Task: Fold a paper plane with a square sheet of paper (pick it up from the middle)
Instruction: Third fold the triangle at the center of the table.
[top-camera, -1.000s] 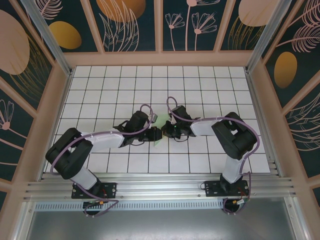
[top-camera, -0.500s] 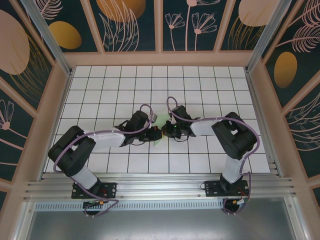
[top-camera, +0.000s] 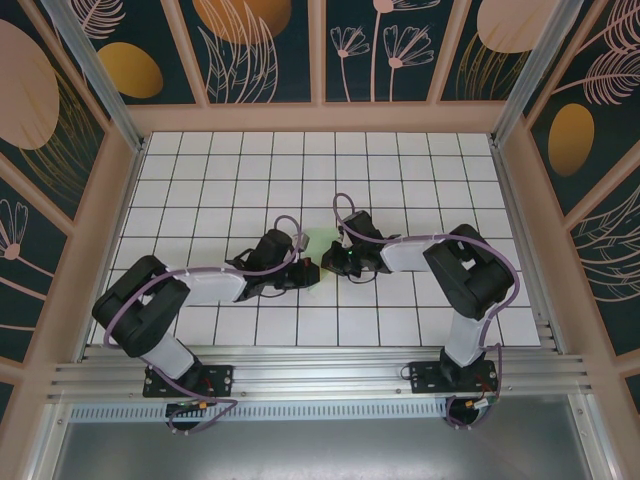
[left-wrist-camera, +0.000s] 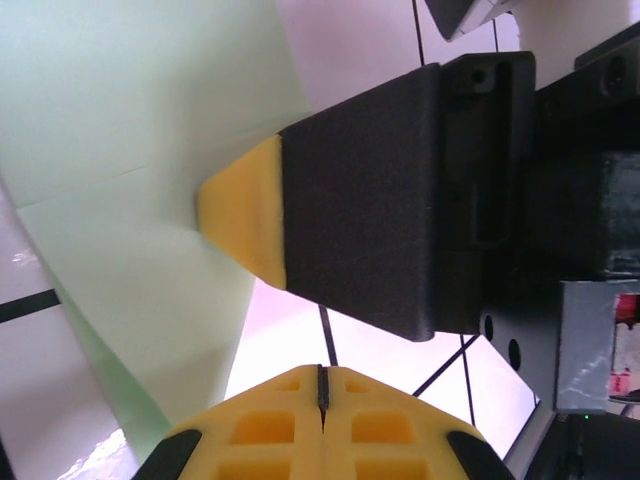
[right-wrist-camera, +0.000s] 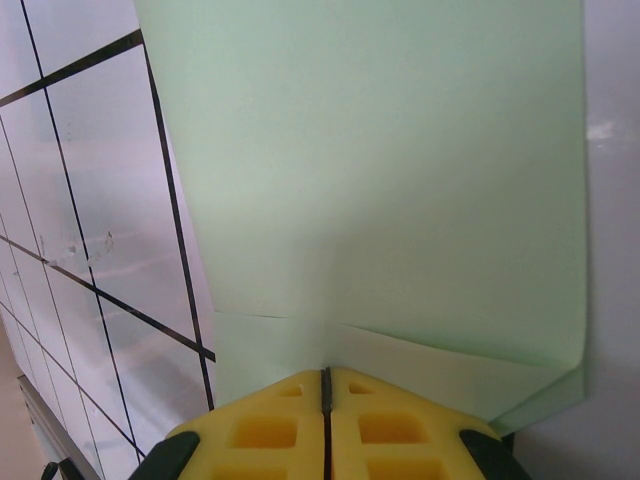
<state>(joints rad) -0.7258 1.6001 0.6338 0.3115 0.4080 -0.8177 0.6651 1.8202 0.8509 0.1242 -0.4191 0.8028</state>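
While both arms reach toward the middle of the tiled table (top-camera: 400, 170), the left gripper (top-camera: 309, 272) sits nearest, its jaws clenched so the yellow pads meet. Just to its right and slightly farther, the right gripper (top-camera: 333, 262) is pinched onto the near edge of the square sheet of paper (top-camera: 321, 240). The pale green, creased sheet lies beside the left gripper and spreads toward the far side.
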